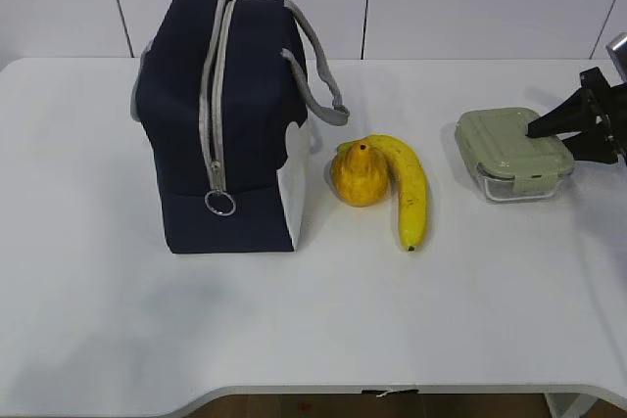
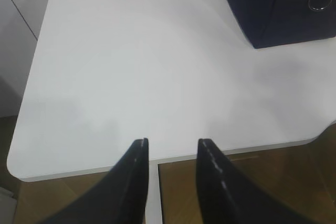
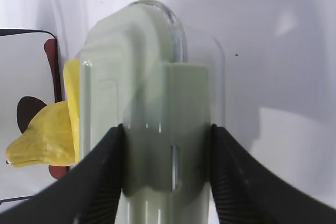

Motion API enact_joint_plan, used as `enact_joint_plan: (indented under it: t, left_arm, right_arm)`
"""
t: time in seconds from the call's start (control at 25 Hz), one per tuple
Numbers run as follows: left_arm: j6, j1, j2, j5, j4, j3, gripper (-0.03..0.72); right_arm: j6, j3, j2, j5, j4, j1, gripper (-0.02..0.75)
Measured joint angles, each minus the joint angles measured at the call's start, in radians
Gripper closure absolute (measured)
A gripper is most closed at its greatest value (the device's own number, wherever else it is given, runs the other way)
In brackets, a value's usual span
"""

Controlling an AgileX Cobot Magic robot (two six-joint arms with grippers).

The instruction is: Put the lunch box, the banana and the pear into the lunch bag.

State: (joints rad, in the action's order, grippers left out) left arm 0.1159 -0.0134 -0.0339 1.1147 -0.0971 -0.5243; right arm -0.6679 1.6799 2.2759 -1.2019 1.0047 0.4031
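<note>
The navy lunch bag [image 1: 235,115] stands upright at the left with its grey zipper shut and the ring pull [image 1: 219,204] hanging at the front. Its corner also shows in the left wrist view [image 2: 278,9]. The pear [image 1: 360,175] and the banana [image 1: 411,193] lie touching just right of the bag. The green-lidded lunch box [image 1: 509,149] sits further right. My right gripper [image 1: 560,139] clamps the box's right end; in the right wrist view the gripper [image 3: 165,129] has a finger pressed on each side of the lunch box [image 3: 147,77]. My left gripper [image 2: 171,141] is open and empty.
The left gripper hovers over the white table's front left edge [image 2: 79,170], with brown floor below, and is out of the exterior view. The pear [image 3: 44,137] shows past the box in the right wrist view. A white wall stands behind the table.
</note>
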Motion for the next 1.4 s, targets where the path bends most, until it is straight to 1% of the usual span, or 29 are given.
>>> enact_joint_plan:
  t: [0.96, 1.28, 1.4]
  left_arm:
    - [0.000, 0.000, 0.000, 0.000, 0.000, 0.000, 0.452]
    - [0.000, 0.000, 0.000, 0.000, 0.000, 0.000, 0.452]
    - [0.000, 0.000, 0.000, 0.000, 0.000, 0.000, 0.452]
  right_arm:
    - [0.043, 0.000, -0.014, 0.017, -0.018, -0.010, 0.367]
    - [0.048, 0.000, -0.014, 0.019, -0.018, -0.074, 0.368]
    - [0.059, 0.000, -0.014, 0.019, -0.018, -0.086, 0.368]
